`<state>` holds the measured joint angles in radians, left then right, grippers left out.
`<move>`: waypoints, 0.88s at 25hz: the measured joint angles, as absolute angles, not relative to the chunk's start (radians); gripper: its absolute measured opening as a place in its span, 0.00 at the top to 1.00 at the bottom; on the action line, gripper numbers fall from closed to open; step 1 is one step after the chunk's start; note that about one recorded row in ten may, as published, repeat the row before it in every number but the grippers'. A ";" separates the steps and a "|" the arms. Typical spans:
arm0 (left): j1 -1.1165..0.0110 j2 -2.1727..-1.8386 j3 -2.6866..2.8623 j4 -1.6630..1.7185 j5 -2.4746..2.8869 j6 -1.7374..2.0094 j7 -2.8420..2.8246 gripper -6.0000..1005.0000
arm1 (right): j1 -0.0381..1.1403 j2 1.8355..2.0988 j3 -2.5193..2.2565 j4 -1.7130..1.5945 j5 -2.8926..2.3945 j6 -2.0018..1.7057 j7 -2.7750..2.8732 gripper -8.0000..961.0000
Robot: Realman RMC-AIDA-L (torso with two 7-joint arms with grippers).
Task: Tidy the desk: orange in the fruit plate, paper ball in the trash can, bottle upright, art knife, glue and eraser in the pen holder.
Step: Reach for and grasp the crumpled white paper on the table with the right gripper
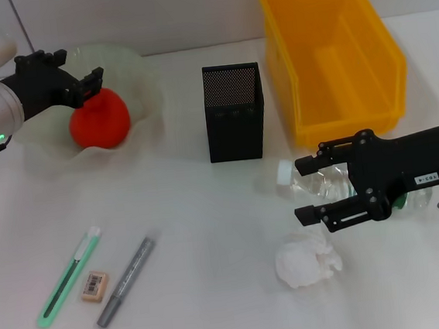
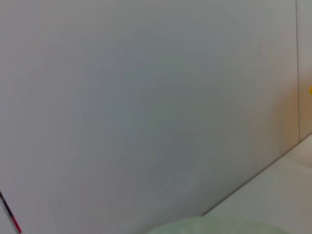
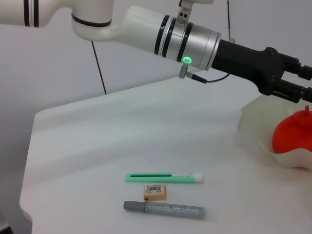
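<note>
Two grippers: both are showing in the head view, one at each side of the white table [image 1: 217, 305].
Left gripper [image 1: 87, 84]: I am holding it over the fruit plate [image 1: 137, 71], and my fingers are standing spread at the top of the orange [image 1: 100, 120], not squeezing it.
Orange: it is lying inside the fruit plate, at the far left of the table.
Right gripper [image 1: 309, 188]: I am holding it still, well above the table, with my fingers spread wide above the bottle [image 1: 322, 179].
Bottle: it is lying on its side, white cap pointing to the pen holder [image 1: 234, 110], just in front of the trash can [image 1: 333, 56].
Paper ball [image 1: 306, 259]: it is lying on the table, below my lower right finger.
Art knife [image 1: 68, 277], eraser [image 1: 94, 285], glue [image 1: 126, 280]: they are lying side by side on the near left of the table, outside the pen holder.
</note>
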<state>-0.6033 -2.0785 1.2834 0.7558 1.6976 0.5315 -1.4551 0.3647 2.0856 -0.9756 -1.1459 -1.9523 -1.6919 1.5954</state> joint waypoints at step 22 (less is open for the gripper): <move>-0.391 -2.063 1.196 1.056 1.651 1.143 -1.468 0.14 | 0.356 2.085 -0.965 -1.152 -1.958 -1.690 1.587 0.20</move>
